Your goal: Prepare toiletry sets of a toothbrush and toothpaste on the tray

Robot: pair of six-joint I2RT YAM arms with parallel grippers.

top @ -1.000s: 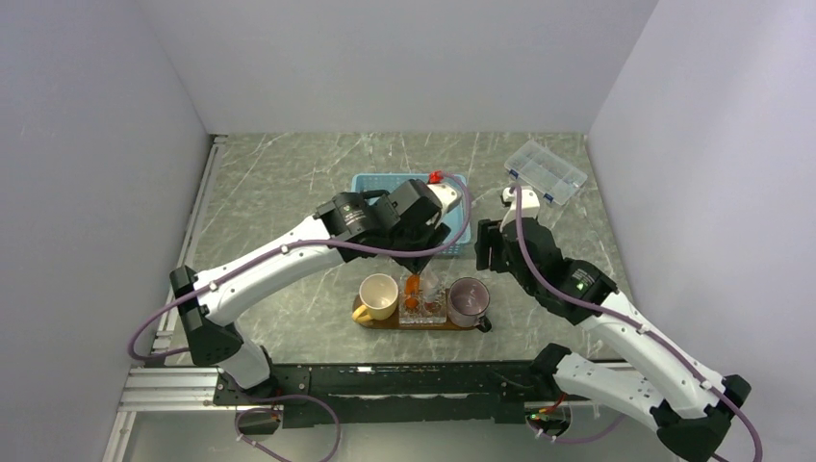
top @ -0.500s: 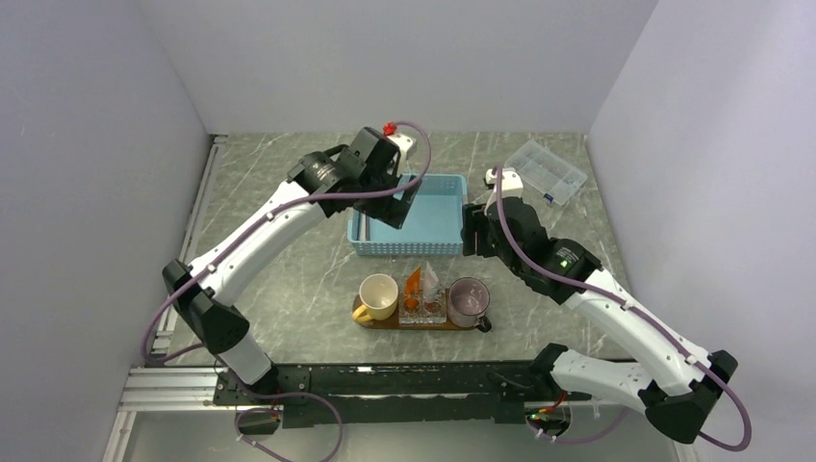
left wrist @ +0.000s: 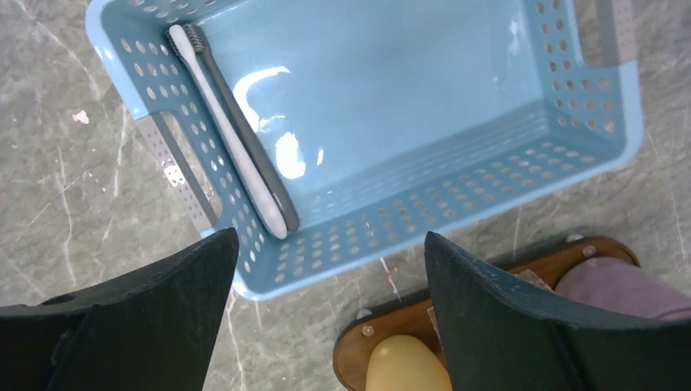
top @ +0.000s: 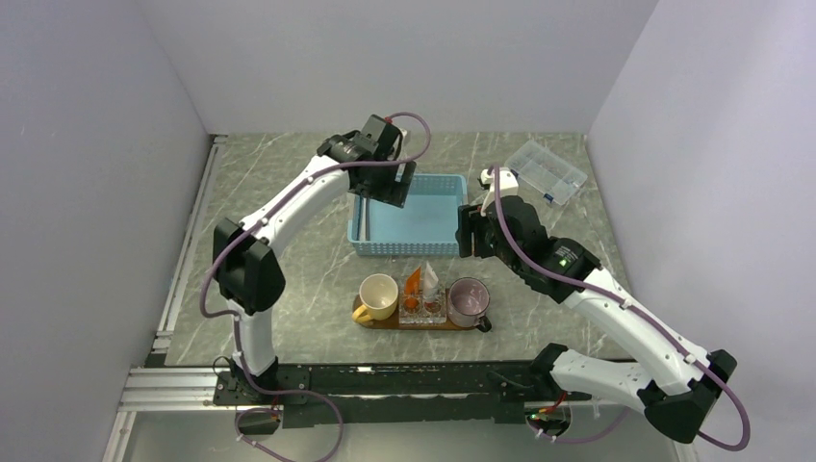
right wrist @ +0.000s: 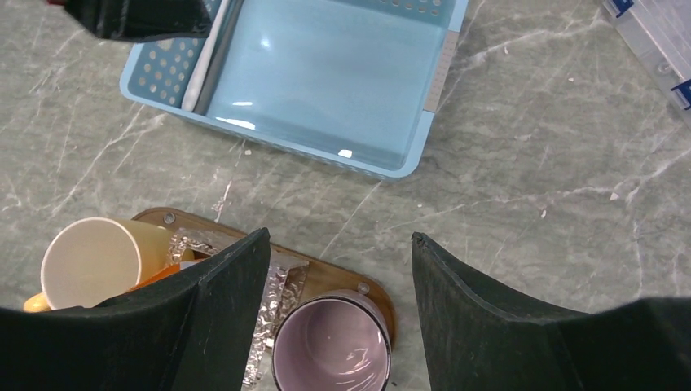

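Blue basket (left wrist: pixel 456 204) walls around both toothbrushes (left wrist: pixel 232 138)

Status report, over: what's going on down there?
Left pincer and right pincer open, empty. Toothbrushes in basket. Toothpastes on tray. Nothing in the way.

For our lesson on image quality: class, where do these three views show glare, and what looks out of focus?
Left wrist view: white glare patches on the floor of the blue basket, beside the toothbrushes; the left end effector is dark and soft-edged. Right wrist view: smaller glints on the basket floor; the right end effector is likewise blurred. Top external view: even, soft light.
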